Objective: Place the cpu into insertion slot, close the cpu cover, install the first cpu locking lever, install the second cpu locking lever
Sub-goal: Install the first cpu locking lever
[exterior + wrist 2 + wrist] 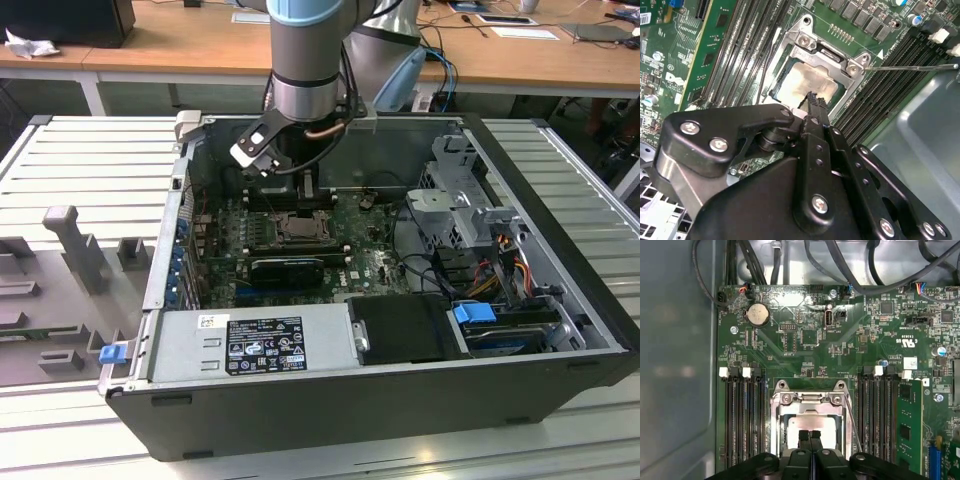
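- cpu [799, 424], a small flat pale beige-silver square chip, lies in the dark-rimmed square insertion slot [773, 94], framed by the thin silvery metal cpu cover [777, 420].
- black gripper [810, 434]: pressed together, pinching nothing, tips at the chip face.
- risk: downward force may shift the chip or bend pins.
- risk: the thin loose wire lever [910, 67] may snag the tips.
- long black memory slots [742, 420] flank the slot; the grey case wall [675, 365] stands near.
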Controlling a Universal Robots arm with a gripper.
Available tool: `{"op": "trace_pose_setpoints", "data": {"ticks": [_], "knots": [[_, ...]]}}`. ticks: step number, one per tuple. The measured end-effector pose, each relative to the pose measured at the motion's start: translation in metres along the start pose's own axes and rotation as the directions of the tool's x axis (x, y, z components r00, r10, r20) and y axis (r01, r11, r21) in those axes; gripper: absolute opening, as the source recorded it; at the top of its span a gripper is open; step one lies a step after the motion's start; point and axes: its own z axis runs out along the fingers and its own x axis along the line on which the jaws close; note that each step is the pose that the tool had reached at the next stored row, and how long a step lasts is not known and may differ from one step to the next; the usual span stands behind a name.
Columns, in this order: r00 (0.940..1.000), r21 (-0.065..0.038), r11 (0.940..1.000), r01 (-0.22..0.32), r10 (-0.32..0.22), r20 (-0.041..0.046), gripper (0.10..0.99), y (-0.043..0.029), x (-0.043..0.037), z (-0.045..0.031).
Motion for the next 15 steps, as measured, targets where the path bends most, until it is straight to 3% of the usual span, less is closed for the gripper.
{"op": "trace_pose_setpoints", "data": {"ticks": [9,15], "knots": [[1.0000,0.000,1.0000,0.000,0.000,0.0005,0.106,0.0011,0.0004,-0.0262],[1.0000,0.000,1.0000,0.000,0.000,0.0005,0.106,0.0013,0.0004,-0.0302]]}}
